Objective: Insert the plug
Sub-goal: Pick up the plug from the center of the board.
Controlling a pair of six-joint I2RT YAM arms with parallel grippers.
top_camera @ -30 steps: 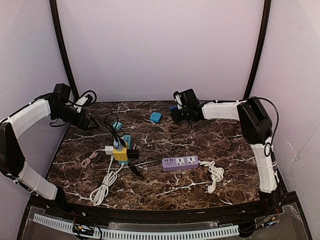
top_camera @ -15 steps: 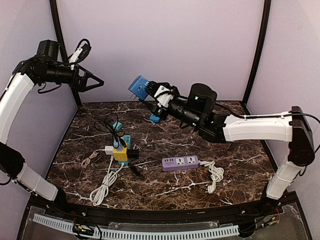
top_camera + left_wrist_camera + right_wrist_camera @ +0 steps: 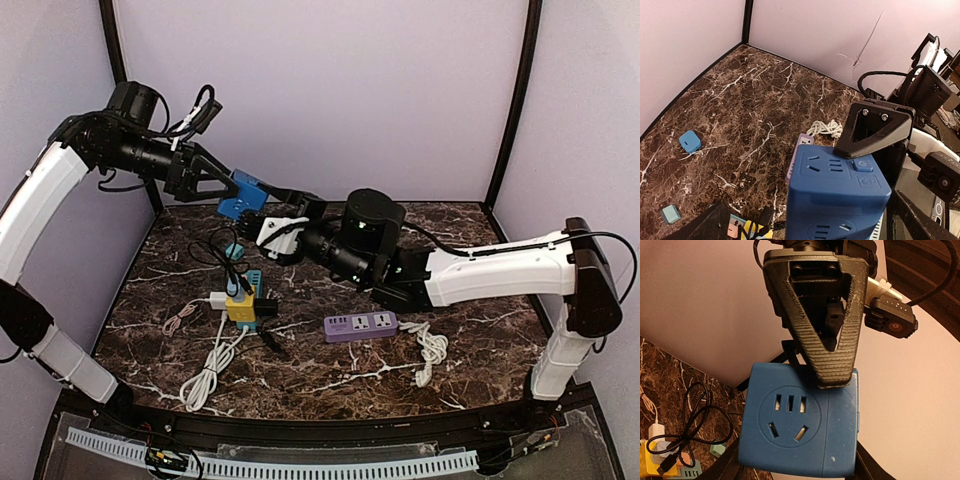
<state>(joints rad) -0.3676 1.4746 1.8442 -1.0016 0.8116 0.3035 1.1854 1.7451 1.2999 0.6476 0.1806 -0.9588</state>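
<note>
Half a second before, the right arm had held the blue cube (image 3: pixel 241 194) high over the middle of the table (image 3: pixel 470 290), with the left gripper (image 3: pixel 812 216) off by the left wall. Since then the cube had travelled left and lower, and the left gripper had closed in on it. It hung in the air above the table's far left part, over the black cable (image 3: pixel 222 243) and beyond the yellow block (image 3: pixel 240 306) and purple strip (image 3: pixel 360 325). The right gripper (image 3: pixel 795 466) was clamped on it. The left gripper's fingers (image 3: pixel 707 226) stood wide apart on either side; one lay across the socket face, contact unclear. A button on the cube bore a power symbol; the mark beside it was too small to read. The five-slot face was turned toward the right wrist camera, and the button face was uppermost in the left wrist view. Near cubic, it showed no clear long axis.
</note>
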